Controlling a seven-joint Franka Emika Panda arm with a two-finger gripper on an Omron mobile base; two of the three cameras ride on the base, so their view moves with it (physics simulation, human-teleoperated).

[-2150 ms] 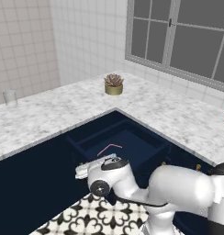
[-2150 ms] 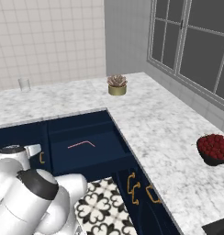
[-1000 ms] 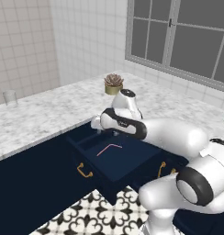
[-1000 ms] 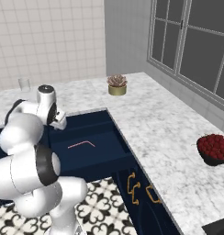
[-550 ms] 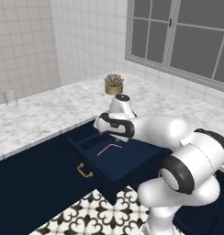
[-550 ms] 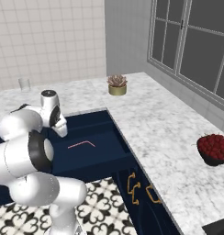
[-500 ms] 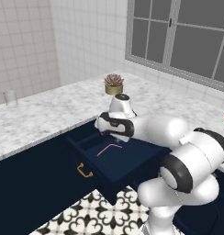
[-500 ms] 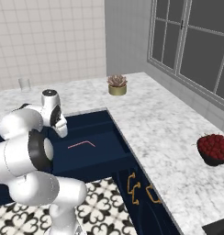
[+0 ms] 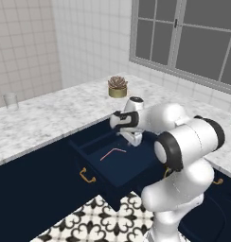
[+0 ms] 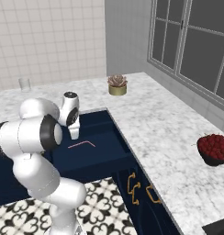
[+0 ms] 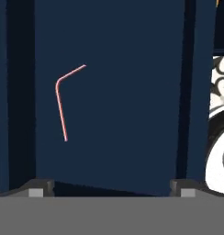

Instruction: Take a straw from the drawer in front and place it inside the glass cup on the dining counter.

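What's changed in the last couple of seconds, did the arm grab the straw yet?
Not yet. The arm swung up from low beside the base to over the open drawer; the gripper now hangs open above the straw. The straw, drawer, glass cup and succulent have not moved.

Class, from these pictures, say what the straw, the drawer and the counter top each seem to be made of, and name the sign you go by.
Straw: probably plastic; thin, pale pink, with a bend.
Drawer: looks like painted wood or board; flat matte navy, with a brass-coloured handle.
Counter top: seemingly polished marble; white-grey with speckled veining.
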